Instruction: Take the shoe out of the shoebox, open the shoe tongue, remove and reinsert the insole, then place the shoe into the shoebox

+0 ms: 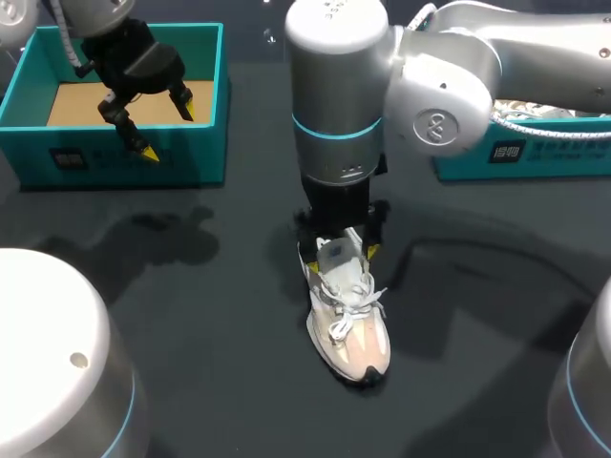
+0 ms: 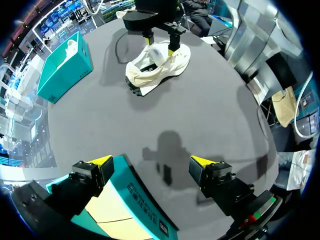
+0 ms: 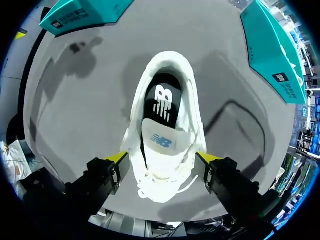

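Note:
A white and beige shoe (image 1: 348, 329) stands upright on the dark table, toe toward the near edge. My right gripper (image 1: 340, 259) comes straight down over its heel end, still open, a yellow tip to each side of the shoe (image 3: 162, 195). From the right wrist, the white tongue (image 3: 162, 140) is raised and a black insole (image 3: 162, 100) lies inside. My left gripper (image 1: 168, 129) hangs open and empty over the front wall of the teal shoebox (image 1: 124, 162) at the far left. That box (image 2: 135, 200) shows a bare cardboard floor.
A second teal box (image 1: 516, 157) holding white stuffing sits at the far right, behind my right arm. Dark tabletop (image 1: 191, 315) lies between the shoe and the left shoebox. From the left wrist, the shoe (image 2: 157, 67) and my right gripper (image 2: 160, 42) are far ahead.

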